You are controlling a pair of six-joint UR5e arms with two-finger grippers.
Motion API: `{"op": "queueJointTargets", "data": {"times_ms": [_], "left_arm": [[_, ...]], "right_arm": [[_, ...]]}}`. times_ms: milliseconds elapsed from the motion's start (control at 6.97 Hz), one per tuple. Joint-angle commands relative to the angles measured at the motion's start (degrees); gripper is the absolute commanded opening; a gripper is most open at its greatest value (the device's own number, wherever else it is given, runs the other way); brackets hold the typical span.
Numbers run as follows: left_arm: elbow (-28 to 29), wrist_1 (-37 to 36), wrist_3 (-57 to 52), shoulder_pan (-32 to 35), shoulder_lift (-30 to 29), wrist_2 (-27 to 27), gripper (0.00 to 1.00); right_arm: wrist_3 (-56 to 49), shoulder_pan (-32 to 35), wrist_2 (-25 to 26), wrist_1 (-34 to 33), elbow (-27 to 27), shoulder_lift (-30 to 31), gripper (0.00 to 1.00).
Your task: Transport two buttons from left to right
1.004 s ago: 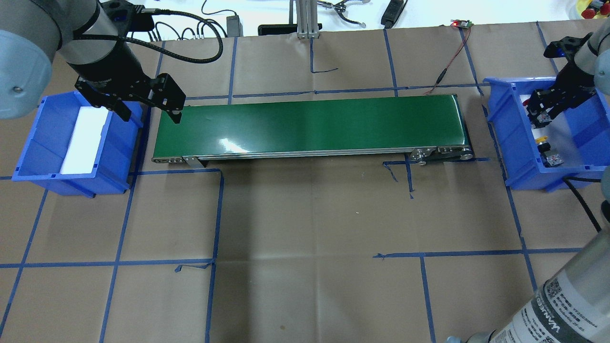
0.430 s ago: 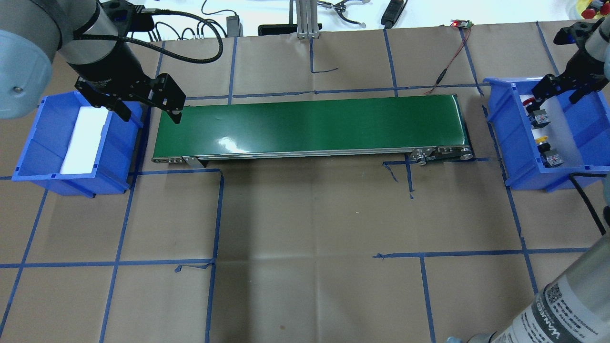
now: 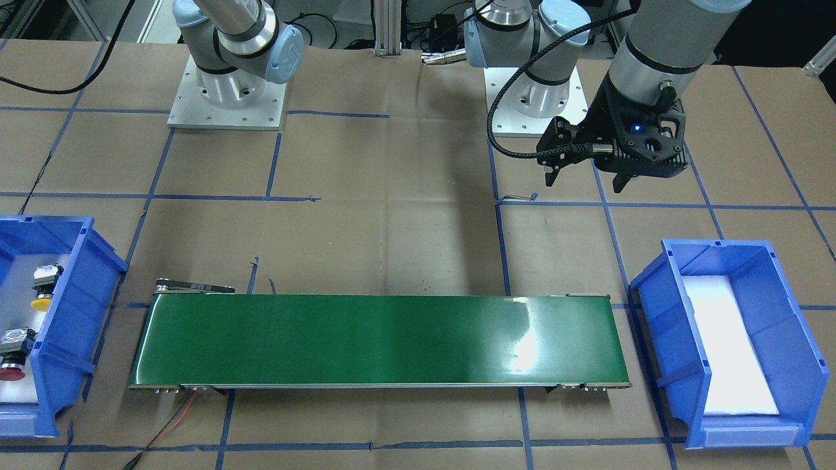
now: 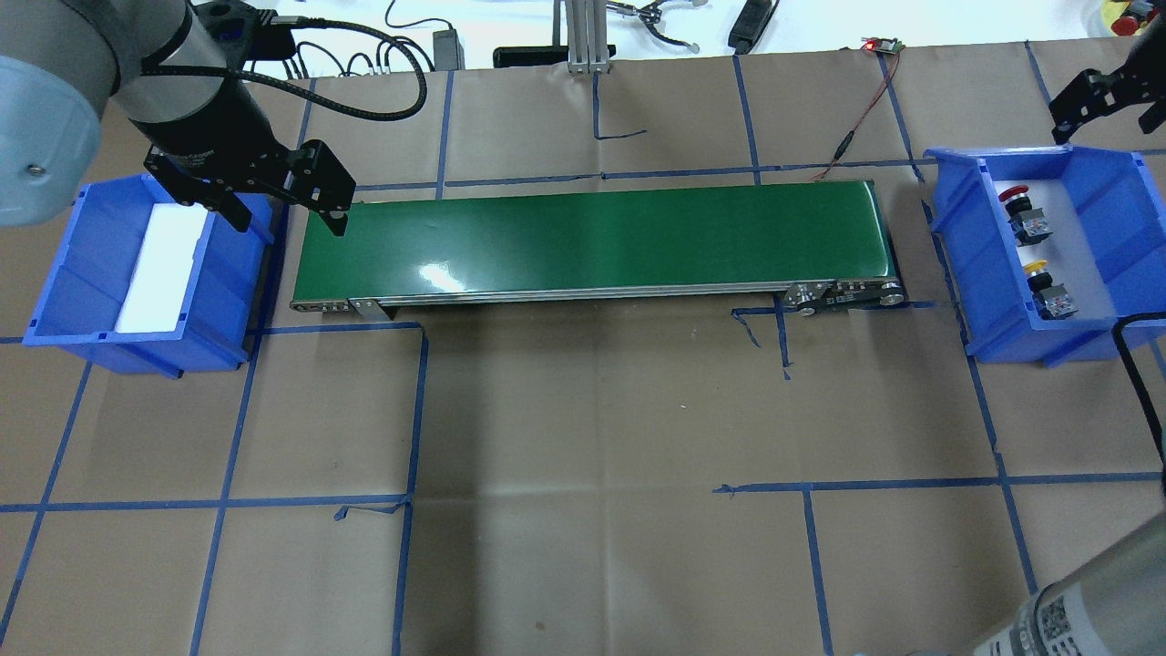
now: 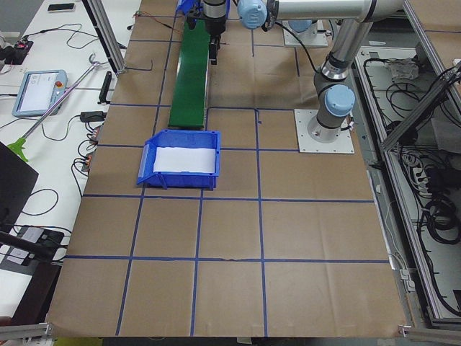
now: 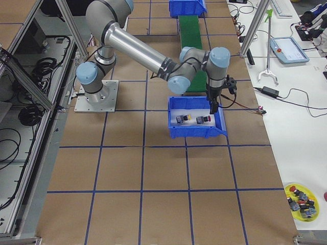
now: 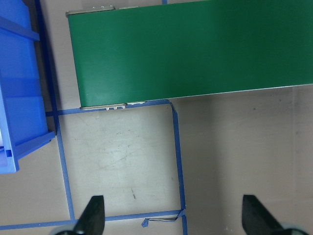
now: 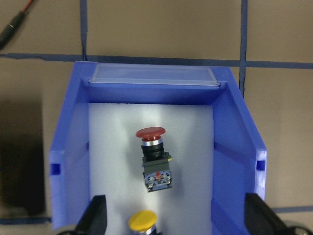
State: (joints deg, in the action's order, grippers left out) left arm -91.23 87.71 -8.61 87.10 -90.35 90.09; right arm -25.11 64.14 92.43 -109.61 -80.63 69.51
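Observation:
The red button point(image 4: 1020, 208) and the yellow button point(image 4: 1046, 284) lie on their sides on the white liner of the right blue bin point(image 4: 956, 246). Both show in the front view, yellow point(image 3: 43, 290) and red point(image 3: 14, 356), and in the right wrist view, red point(image 8: 154, 159) and yellow point(image 8: 143, 221). My right gripper point(image 8: 177, 218) is open and empty, above the bin's far end point(image 4: 1098, 128). My left gripper point(image 4: 287, 221) is open and empty, between the left blue bin point(image 4: 64, 273) and the belt's left end.
A green conveyor belt point(image 4: 592, 237) runs between the two bins. The left bin holds only a white liner point(image 3: 731, 346). Cables and a small board with a red light point(image 4: 879, 44) lie at the table's far edge. Blue tape lines cross the brown paper.
My right gripper has lifted out of the right bin and moved toward the far right, leaving the red button lying in the bin. The left arm has not moved.

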Motion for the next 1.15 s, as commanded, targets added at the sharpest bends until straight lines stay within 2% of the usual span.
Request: {"op": "queueJointTargets", "data": {"times_ms": [0,143,287,574,861,1004], "left_arm": [[0.0,0.0,0.0,0.0,-0.01,0.0,1.0],[0.0,0.0,0.0,0.0,-0.09,0.0,1.0],[0.0,0.0,0.0,0.0,-0.09,0.0,1.0],[0.0,0.0,0.09,0.0,-0.09,0.0,1.0],[0.0,0.0,0.09,0.0,-0.09,0.0,1.0],[0.09,0.0,0.09,0.0,-0.09,0.0,1.0]], "right_arm": [[13.63,6.41,-1.45,11.3,-0.48,13.13,0.99],[14.99,10.96,-6.42,13.95,-1.45,19.11,1.0],[15.18,14.75,-7.86,16.85,-2.85,24.13,1.0],[17.81,18.21,-7.53,27.72,-4.0,25.33,1.0],[21.68,20.57,-7.61,29.19,-4.09,24.98,1.0],[24.64,24.59,-7.35,29.01,-4.61,25.06,0.99]]}}
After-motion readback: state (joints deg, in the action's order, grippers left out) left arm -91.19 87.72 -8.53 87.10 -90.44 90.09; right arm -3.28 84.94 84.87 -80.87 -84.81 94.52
